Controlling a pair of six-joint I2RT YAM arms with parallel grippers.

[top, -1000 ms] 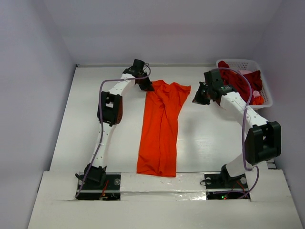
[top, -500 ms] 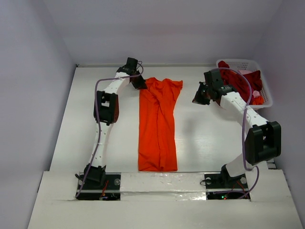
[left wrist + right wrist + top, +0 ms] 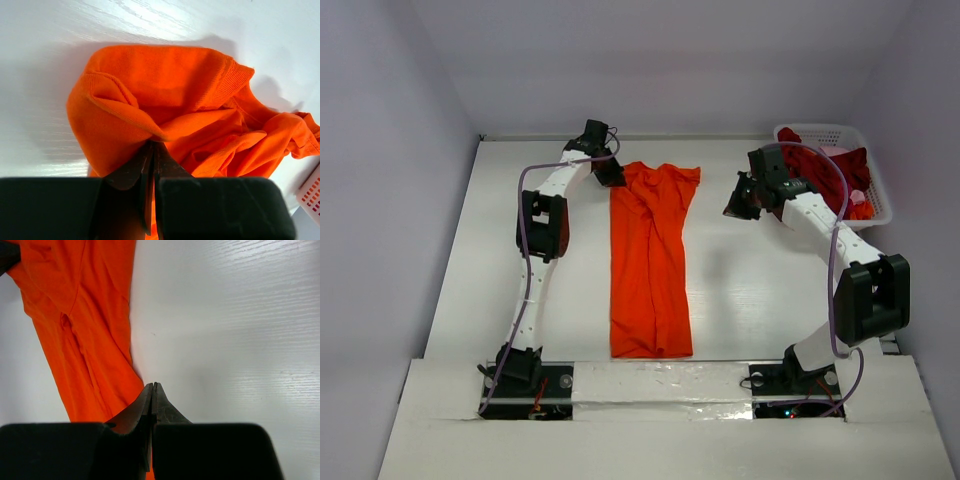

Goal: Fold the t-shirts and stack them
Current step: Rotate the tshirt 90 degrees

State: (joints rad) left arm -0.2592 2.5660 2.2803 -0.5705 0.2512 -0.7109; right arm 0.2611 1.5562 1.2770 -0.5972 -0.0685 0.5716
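A bright orange t-shirt (image 3: pixel 652 262) lies in a long, rumpled strip down the middle of the table, its top end at the far side. My left gripper (image 3: pixel 612 178) is shut on the cloth at that far left corner; in the left wrist view the orange t-shirt (image 3: pixel 165 105) bunches right at the pinched tips of the left gripper (image 3: pixel 153 144). My right gripper (image 3: pixel 736 207) hovers right of the shirt, shut and holding nothing. In the right wrist view the right gripper (image 3: pixel 152 385) is above bare table beside the orange t-shirt (image 3: pixel 80 325). Dark red t-shirts (image 3: pixel 820 168) fill the basket.
A white lattice basket (image 3: pixel 876 190) stands at the far right corner of the table. Grey walls close in the table on the left, right and far sides. A white ledge (image 3: pixel 650 385) with the two arm bases runs along the near edge.
The left gripper has dragged the shirt's top end to the left and a little farther back, straightening the strip. The right arm has stayed where it was.
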